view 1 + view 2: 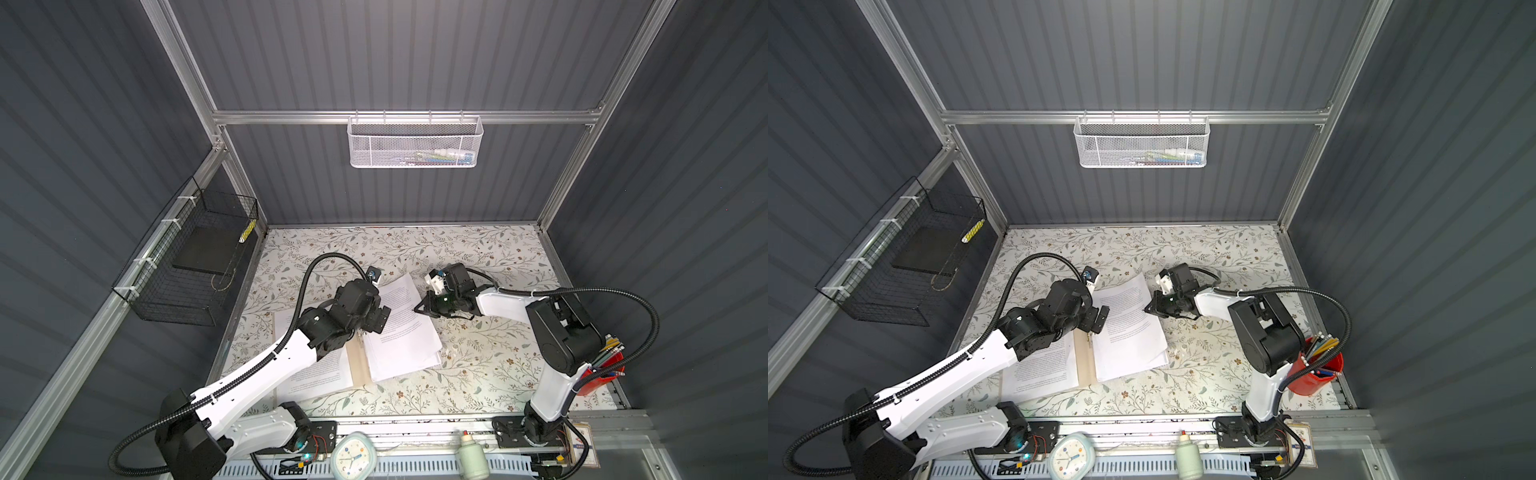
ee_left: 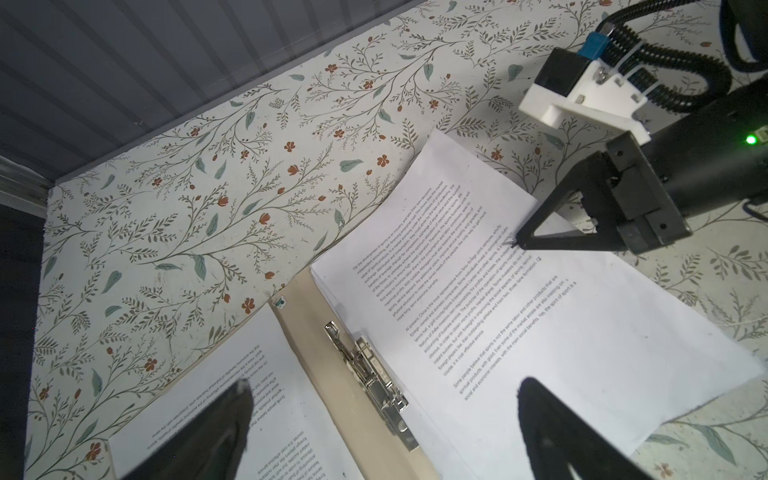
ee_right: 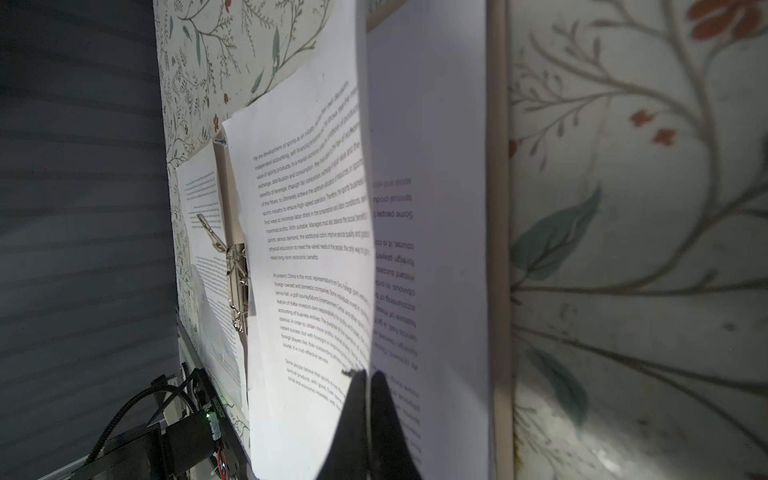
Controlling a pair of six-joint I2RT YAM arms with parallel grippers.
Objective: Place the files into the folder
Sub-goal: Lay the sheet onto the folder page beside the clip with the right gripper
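The tan folder [image 1: 360, 362] [image 1: 1086, 359] lies open on the floral table, its metal clip [image 2: 371, 375] on the spine. White printed files lie on both halves: one sheet on the left half [image 1: 322, 374] [image 1: 1042, 370] and a skewed stack on the right half [image 1: 409, 338] [image 1: 1129, 332] [image 2: 561, 332]. My left gripper [image 1: 376, 320] [image 1: 1100, 318] [image 2: 384, 390] hangs open over the spine and clip. My right gripper [image 1: 417, 309] [image 1: 1147, 310] [image 3: 369, 374] is shut on the right edge of the stack's top sheet [image 3: 307, 232], which curls up off the stack.
On the left wall hangs a black wire basket [image 1: 183, 307] holding a black pad. A white mesh basket [image 1: 415, 143] hangs on the back rail. A red pen cup [image 1: 602, 380] stands at the right edge. A clock [image 1: 353, 455] and a bottle [image 1: 471, 457] sit at the front.
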